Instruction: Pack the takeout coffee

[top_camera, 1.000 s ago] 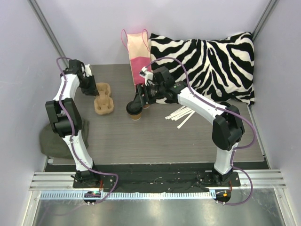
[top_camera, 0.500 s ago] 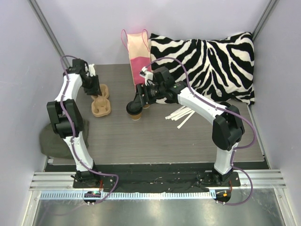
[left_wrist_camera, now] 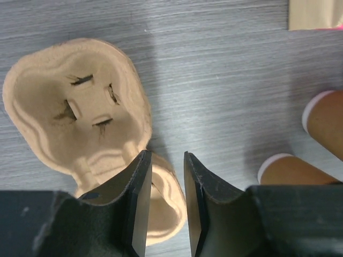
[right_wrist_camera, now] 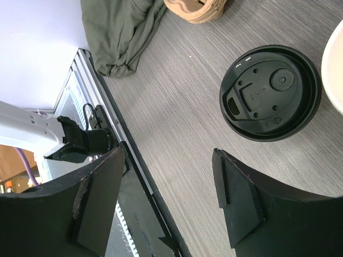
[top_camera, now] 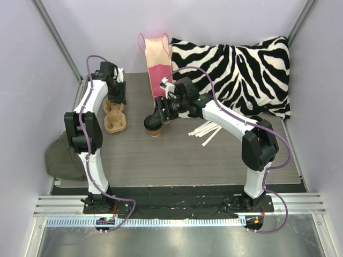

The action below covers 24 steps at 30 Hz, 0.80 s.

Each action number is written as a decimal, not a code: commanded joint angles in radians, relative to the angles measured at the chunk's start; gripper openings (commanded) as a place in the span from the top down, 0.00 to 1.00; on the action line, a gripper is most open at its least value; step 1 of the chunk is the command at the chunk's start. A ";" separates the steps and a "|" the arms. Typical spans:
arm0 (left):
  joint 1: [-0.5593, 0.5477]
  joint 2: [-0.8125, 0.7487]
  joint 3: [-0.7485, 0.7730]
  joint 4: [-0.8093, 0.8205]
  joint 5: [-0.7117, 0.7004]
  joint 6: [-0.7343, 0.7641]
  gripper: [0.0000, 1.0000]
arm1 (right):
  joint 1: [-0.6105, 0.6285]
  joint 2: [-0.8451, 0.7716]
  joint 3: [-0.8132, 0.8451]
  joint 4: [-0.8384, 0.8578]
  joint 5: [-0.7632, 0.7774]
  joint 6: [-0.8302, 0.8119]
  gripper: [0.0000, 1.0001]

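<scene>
On the table (top_camera: pixel 161 160), nothing you could see was packed at that point. The paper bag (top_camera: pixel 155 64) stood upright at the back. Its inside was hidden from you, but every cup in view was outside it. The cup carrier (top_camera: pixel 116 122) lay flat in front of the bag and to its left. One cell showed plainly empty. The other was partly covered, though nothing rose out of it.

Your left hand (left_wrist_camera: pixel 167 158) hung just over the carrier, to the bag's left, with its fingers only narrowly parted and nothing between them. Your right hand (right_wrist_camera: pixel 169 152) was in front of the bag, spread wide and empty, near the lidded cup but not around it.

The coffee itself sat loose on the table just in front of the bag. There were two brown cups (left_wrist_camera: pixel 293 172) close together. The black lid (right_wrist_camera: pixel 270 93) appeared to sit on top of a brown cup, one of the two.

By my reading you had nearly the whole job left: seat each cup in the carrier, then get the load into the bag.
</scene>
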 commanded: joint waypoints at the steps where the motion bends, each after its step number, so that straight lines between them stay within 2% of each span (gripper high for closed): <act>1: 0.001 0.045 0.068 -0.013 -0.057 0.032 0.66 | -0.001 -0.026 -0.002 0.039 -0.003 0.011 0.26; 17: 0.001 0.092 0.065 -0.035 -0.074 0.082 0.70 | -0.001 -0.020 -0.011 0.048 -0.006 0.020 0.25; 24: 0.001 0.102 0.066 -0.038 -0.083 0.088 0.69 | -0.003 -0.016 -0.007 0.049 -0.003 0.024 0.25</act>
